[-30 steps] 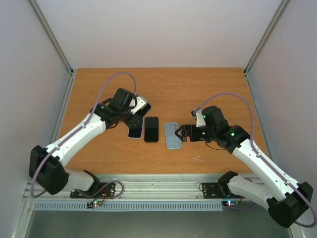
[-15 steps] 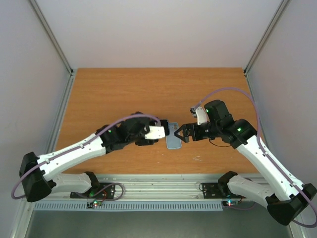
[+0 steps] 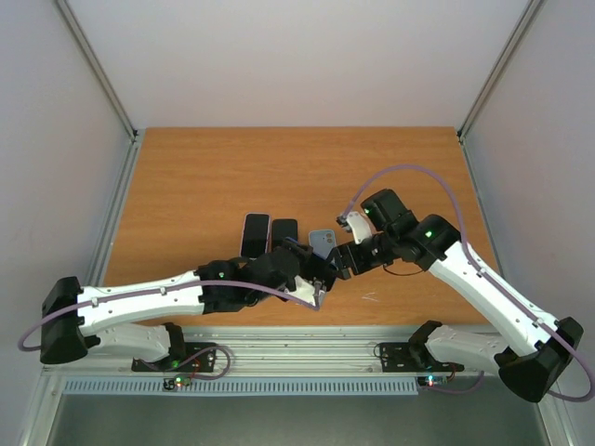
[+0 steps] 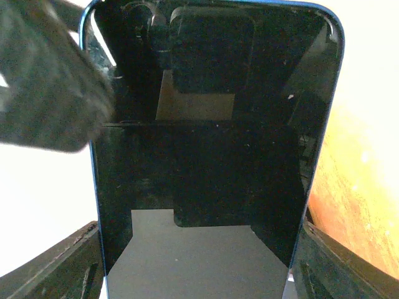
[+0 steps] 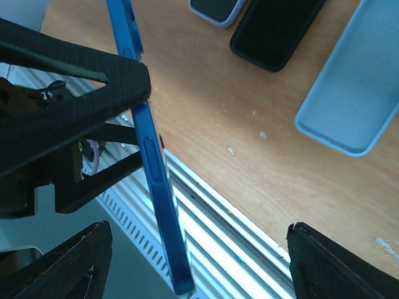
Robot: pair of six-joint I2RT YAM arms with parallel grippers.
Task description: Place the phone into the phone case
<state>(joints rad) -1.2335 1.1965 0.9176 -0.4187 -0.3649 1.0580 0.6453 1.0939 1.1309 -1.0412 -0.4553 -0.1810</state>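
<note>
A blue phone (image 4: 206, 162) with a black screen fills the left wrist view, gripped at its lower sides by my left gripper (image 4: 199, 268). The right wrist view shows the phone (image 5: 153, 168) edge-on and upright, above the table's front edge, clamped by the left gripper's black fingers (image 5: 81, 81). The light blue phone case (image 3: 323, 243) lies open side up on the table and also shows in the right wrist view (image 5: 349, 93). My left gripper (image 3: 316, 282) is just in front of the case. My right gripper (image 3: 338, 262) is open and empty beside the phone (image 5: 199, 274).
A black phone or case (image 3: 283, 236) and a white-edged one (image 3: 254, 234) lie side by side left of the light blue case; both show in the right wrist view (image 5: 277, 31) (image 5: 215, 9). A metal rail (image 3: 307, 348) runs along the table's front edge.
My left arm has swung from the table's left to the centre front, with the blue phone now upright by the case. My right gripper has shifted slightly towards it.
</note>
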